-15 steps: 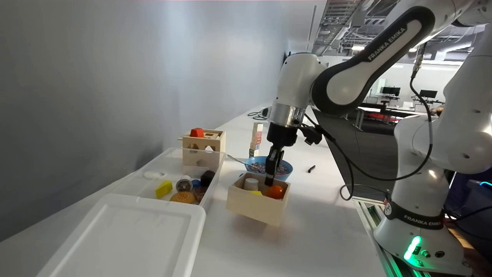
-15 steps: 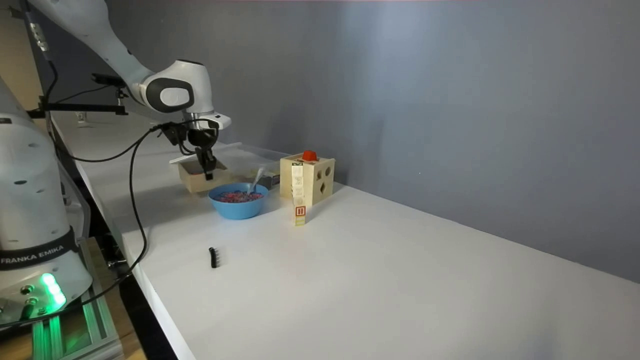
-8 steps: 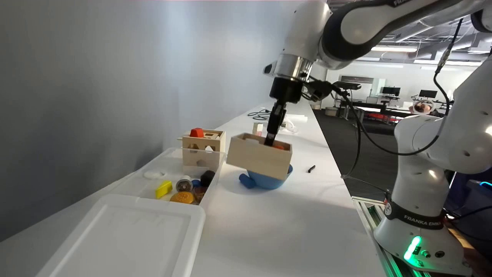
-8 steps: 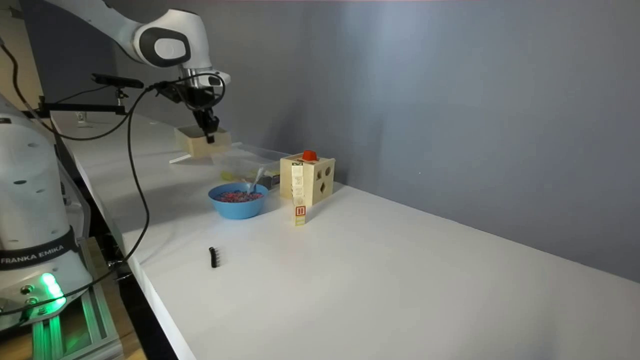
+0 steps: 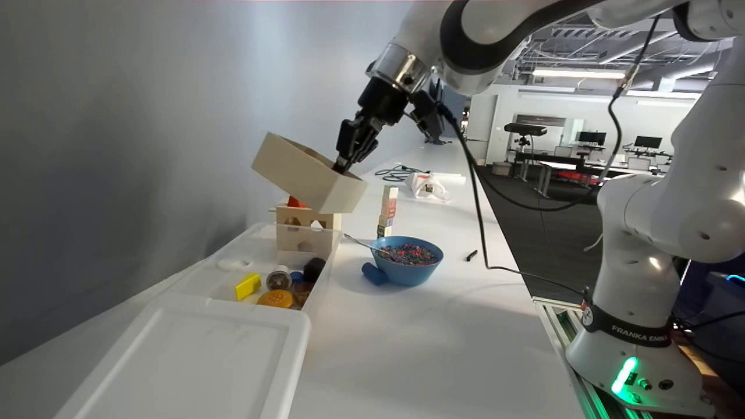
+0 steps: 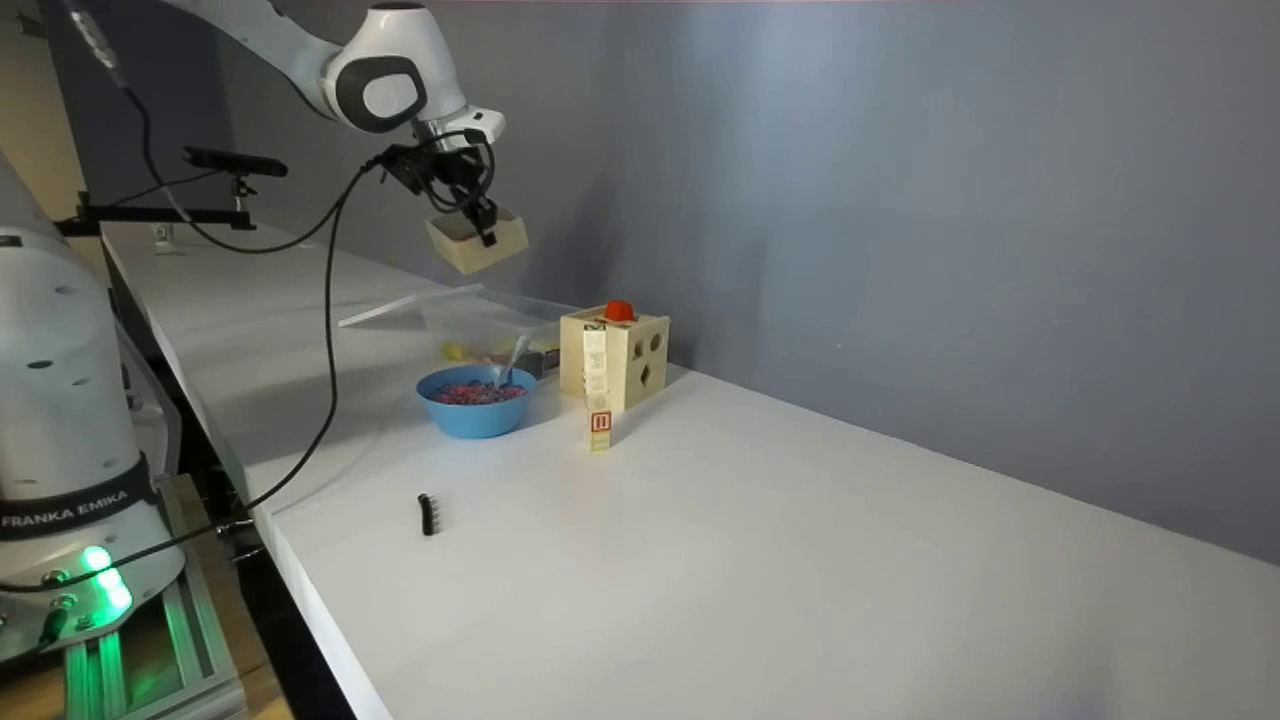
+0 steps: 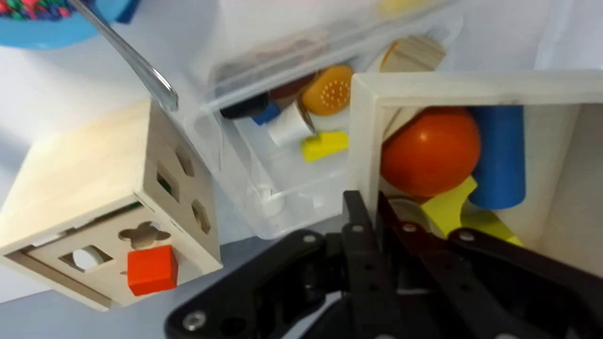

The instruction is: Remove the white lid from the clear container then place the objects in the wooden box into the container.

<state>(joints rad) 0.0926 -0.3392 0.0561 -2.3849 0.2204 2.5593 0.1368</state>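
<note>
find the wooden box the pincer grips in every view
In an exterior view: wooden box, just up-left of centre.
In an exterior view: wooden box, upper left.
Wrist view: wooden box, at right edge.
Shared landmark: blue bowl, top left corner in wrist view.

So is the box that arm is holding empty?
Not empty: the wrist view shows a round orange piece and blue cylinder inside the wooden box.

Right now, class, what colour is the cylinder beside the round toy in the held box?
The cylinder is blue, clearest in the wrist view.
</note>
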